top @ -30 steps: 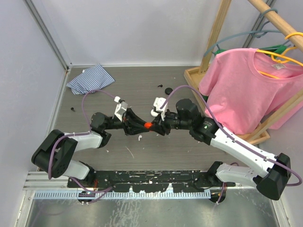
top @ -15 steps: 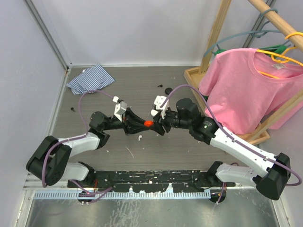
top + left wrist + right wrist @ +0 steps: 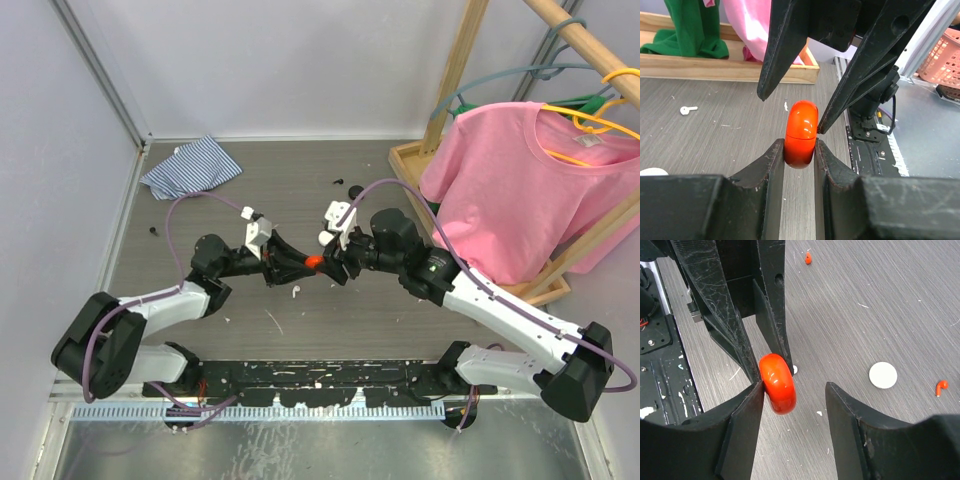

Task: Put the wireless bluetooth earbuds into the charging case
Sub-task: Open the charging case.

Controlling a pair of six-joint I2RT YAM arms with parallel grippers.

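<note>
Red charging case (image 3: 801, 132) is clamped edge-on in my left pincer (image 3: 799, 146); my right pincer (image 3: 795, 385) straddles it, jaws apart, one finger touching its rim, the other clear. I reckon the trick is to catch only the lid half above the seam, keep the left grip firm on the lower half and pry slowly. Its lid is shut, contents hidden; a red earbud (image 3: 940, 387) lies on the table (image 3: 890, 300) well apart from it, past a closed white round case (image 3: 883, 375)
</note>
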